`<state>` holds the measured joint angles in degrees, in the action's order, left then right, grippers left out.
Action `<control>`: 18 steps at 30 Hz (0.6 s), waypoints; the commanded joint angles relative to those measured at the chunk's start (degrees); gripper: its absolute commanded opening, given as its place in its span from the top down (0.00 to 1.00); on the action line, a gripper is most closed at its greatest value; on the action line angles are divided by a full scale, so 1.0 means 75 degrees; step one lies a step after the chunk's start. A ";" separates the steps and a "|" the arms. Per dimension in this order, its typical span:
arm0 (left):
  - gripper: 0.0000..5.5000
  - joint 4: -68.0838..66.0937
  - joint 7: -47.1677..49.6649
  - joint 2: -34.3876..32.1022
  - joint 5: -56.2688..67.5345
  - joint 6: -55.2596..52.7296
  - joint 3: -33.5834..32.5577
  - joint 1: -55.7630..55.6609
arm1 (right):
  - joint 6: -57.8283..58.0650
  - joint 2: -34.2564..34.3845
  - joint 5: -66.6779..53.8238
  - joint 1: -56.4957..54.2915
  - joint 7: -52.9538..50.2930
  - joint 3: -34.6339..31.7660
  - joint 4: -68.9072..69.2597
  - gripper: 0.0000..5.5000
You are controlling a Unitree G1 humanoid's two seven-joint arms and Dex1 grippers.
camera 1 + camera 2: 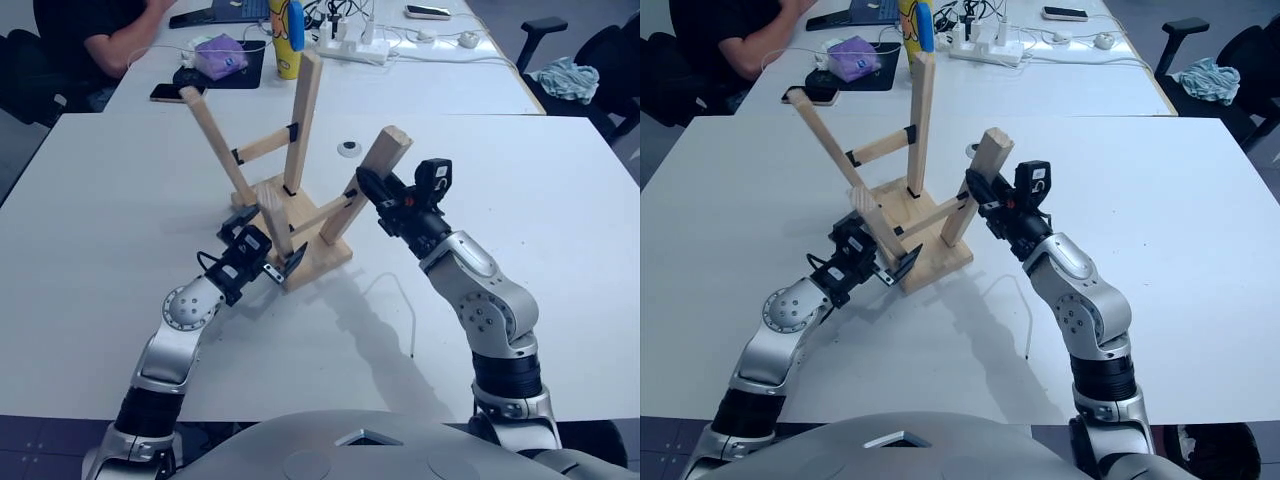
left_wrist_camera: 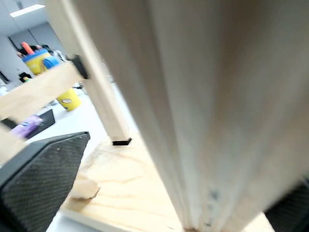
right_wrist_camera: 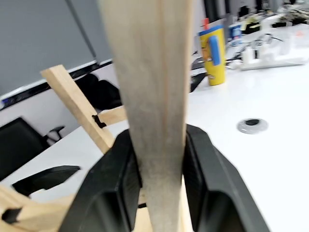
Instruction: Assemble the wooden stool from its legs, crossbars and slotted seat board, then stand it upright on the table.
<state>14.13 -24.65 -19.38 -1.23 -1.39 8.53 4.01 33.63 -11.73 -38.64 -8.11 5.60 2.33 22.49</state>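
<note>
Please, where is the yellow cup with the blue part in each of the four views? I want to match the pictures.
Left eye view: the yellow cup stands at the top edge, on the far table.
Right eye view: at the top edge, above a leg's top.
Left wrist view: partly behind a crossbar.
Right wrist view: on the far table.
Shared landmark: the stool, legs up, nearer than the cup.

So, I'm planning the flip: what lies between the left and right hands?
In the left eye view, a crossbar joins the front leg at the left hand to the side leg in the right hand; the seat board lies beneath.
</note>
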 commanded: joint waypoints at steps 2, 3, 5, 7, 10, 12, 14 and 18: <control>0.02 0.0107 0.0474 0.0058 -0.0121 0.0470 -0.0446 0.0011 | 0.0353 0.0007 0.0794 0.0491 -0.0636 0.0057 -0.0107 0.81; 0.02 0.0117 0.0504 0.0070 -0.0140 0.0530 -0.0463 0.0006 | 0.0344 0.0019 0.0881 0.0496 -0.0675 0.0081 -0.0049 0.81; 0.02 0.0143 0.0546 0.0082 -0.0169 0.0639 -0.0496 0.0095 | 0.0323 0.0040 0.1041 0.0459 -0.0721 0.0146 0.0082 0.81; 0.02 0.0150 0.0583 0.0091 -0.0203 0.0746 -0.0522 0.0218 | 0.0276 0.0014 0.1268 0.0390 -0.0755 0.0192 0.0198 0.81; 0.02 0.0187 0.0675 0.0135 -0.0219 0.0837 -0.0614 0.0442 | 0.0306 -0.0023 0.1796 0.0230 -0.1210 0.0033 0.0471 0.81; 0.02 0.0150 0.0693 0.0177 -0.0223 0.0886 -0.0593 0.0528 | 0.0371 -0.0012 0.2081 0.0161 -0.1496 -0.0117 0.0675 0.81; 0.02 0.0095 0.0676 0.0209 -0.0273 0.0925 -0.0490 0.0554 | 0.0427 0.0018 0.2276 0.0114 -0.1680 -0.0229 0.0830 0.81; 0.02 0.0078 0.0662 0.0302 -0.0321 0.0927 -0.0315 0.0549 | 0.0540 0.0075 0.2734 0.0078 -0.2073 -0.0490 0.1060 0.81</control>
<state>14.96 -19.83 -17.46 -3.20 5.74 5.44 8.12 35.93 -10.02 -22.22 -8.08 -6.99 0.53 29.45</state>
